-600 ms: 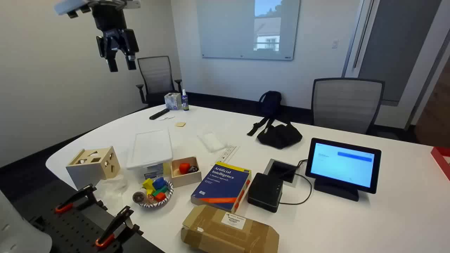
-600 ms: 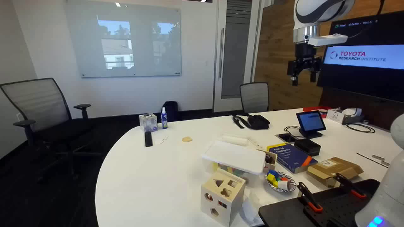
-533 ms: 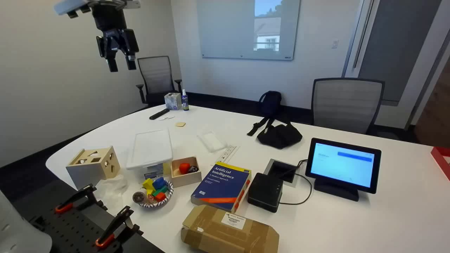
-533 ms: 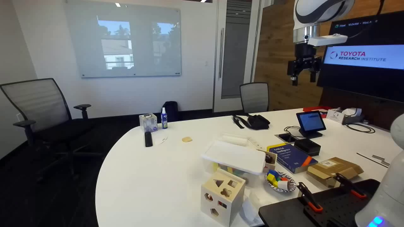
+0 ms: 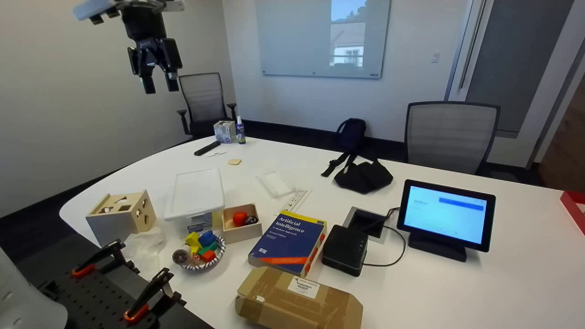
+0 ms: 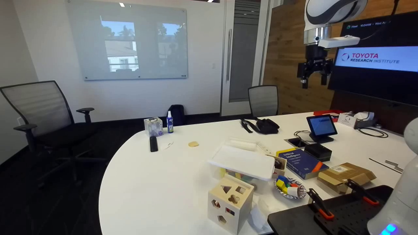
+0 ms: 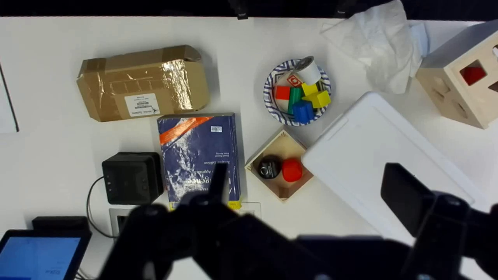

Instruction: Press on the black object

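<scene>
arm [image 6: 333, 11]: high | wrist [image 6: 316, 35]: vertical | jaws: parted, pointing down

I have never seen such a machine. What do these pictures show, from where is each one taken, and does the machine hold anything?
The machine is a robot arm; its black two-fingered hand hangs above the white table. Two pictures are taken from outside the robot, looking across the table. The third comes from the arm's wrist, looking down, so the hand's dark fingers show in its lower part. On the table lie, among other things, a low black box, a blue book, a cardboard box, a bowl of coloured blocks and a wooden cube with cut-out shapes; a tablet stands there too. The hand is open, holds nothing, and is clear of the black box it should press.
</scene>
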You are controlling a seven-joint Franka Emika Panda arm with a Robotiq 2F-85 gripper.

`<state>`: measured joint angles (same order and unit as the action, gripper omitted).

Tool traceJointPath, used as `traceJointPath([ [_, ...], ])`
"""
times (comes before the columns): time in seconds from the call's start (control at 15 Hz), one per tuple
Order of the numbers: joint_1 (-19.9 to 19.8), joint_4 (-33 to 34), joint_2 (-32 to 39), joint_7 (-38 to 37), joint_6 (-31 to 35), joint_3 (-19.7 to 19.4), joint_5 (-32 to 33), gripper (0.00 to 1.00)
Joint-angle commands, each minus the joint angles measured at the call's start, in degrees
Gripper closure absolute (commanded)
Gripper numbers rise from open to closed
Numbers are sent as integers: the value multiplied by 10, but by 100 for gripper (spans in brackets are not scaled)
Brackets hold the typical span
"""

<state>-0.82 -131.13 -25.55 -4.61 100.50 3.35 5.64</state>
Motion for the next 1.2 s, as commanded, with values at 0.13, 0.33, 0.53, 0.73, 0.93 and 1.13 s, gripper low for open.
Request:
traceJointPath([
  [0.13,-49,-14,39,-79,109,-46,0,0],
  [0.33,-84,-2,102,-90,181,-93,-15,0],
  [0.53,-109,20,188,-84,260,-141,-61,0],
  [0.73,-120,55,276,-66,320,-175,-161,0],
  [0.93,-136,110,357,-51,341,-181,-268,0],
  [1.13,-158,181,433,-67,333,-176,-320,0],
])
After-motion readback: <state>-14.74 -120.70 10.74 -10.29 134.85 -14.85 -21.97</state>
